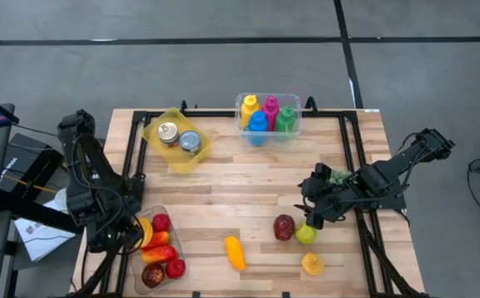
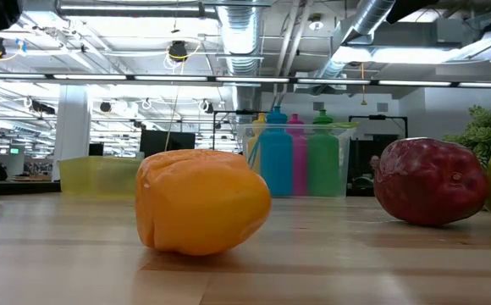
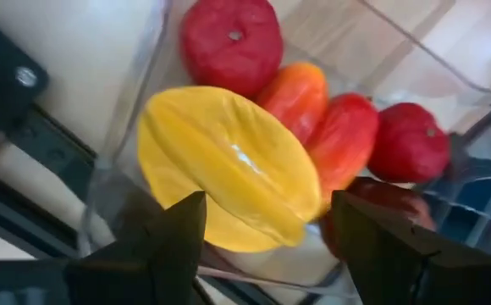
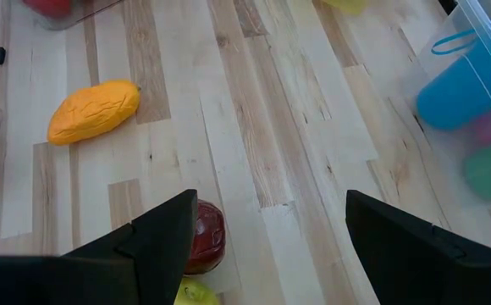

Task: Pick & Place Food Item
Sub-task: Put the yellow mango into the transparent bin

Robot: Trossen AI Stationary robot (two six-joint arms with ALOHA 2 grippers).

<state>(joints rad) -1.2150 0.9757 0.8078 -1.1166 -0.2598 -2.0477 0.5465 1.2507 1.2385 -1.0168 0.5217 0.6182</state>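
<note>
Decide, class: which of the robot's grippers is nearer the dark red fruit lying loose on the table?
Right. The right gripper hovers open just beside the dark red fruit. The left gripper is across the table, open over the clear container of fruit.

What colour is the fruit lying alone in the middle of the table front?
Orange. The fruit shows best in the low view.

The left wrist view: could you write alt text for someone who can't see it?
A yellow starfruit lies in a clear plastic container with red and orange fruits, seen past the left tool, its two dark fingers spread open just above it.
</note>
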